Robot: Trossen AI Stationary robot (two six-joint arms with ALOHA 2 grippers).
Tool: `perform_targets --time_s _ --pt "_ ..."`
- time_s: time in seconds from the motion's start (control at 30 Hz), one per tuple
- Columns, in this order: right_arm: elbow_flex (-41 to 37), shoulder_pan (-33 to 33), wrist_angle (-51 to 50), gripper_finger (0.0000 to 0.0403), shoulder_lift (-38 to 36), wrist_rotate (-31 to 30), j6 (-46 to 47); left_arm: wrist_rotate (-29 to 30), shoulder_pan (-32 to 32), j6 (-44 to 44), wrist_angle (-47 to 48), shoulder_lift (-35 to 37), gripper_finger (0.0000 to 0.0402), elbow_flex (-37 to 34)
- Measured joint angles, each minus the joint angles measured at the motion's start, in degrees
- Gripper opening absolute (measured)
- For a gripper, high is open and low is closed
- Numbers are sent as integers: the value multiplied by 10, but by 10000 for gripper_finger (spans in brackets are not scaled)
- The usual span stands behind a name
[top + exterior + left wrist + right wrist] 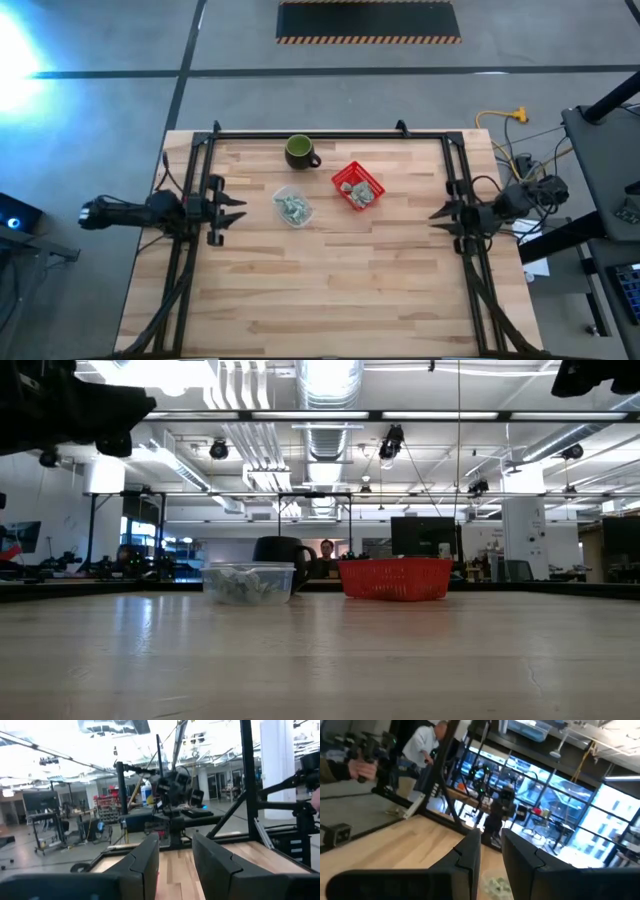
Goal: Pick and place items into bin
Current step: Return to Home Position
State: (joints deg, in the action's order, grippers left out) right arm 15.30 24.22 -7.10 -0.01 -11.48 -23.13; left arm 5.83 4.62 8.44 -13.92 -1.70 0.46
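Observation:
The items are small pale green-and-white crumpled pieces. Several lie in a clear round tub (293,207) at mid-table, which the low view also shows (248,582). A few more lie in a red basket (357,186) (395,578) to the tub's right. The right wrist view catches some pieces (496,885) low between its fingers. My left gripper (236,209) (175,857) hovers open at the table's left side, pointing toward the tub. My right gripper (437,215) (491,851) hovers mostly shut at the right side, pointing toward the basket. Neither touches anything.
A dark green mug (299,151) (280,550) stands behind the tub near the far edge. A black frame (320,134) runs along the table's far and side edges. Bare wood fills the near half of the table (330,300). A person (427,742) stands in the room beyond the table.

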Motion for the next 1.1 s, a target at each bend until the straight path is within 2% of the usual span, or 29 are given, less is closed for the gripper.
perform_targets --time_s 0.23,0.53,0.8,1.1 --pt "-28 -48 4 68 0 41 23 -2 0 10 1 -3 102 6" --pt "-37 -127 7 68 0 45 47 -1 0 13 14 1 102 5" --pt "-74 -199 36 68 0 101 65 1 0 13 17 1 102 1" --pt "-104 -219 28 68 0 101 83 -8 0 10 48 1 102 0"
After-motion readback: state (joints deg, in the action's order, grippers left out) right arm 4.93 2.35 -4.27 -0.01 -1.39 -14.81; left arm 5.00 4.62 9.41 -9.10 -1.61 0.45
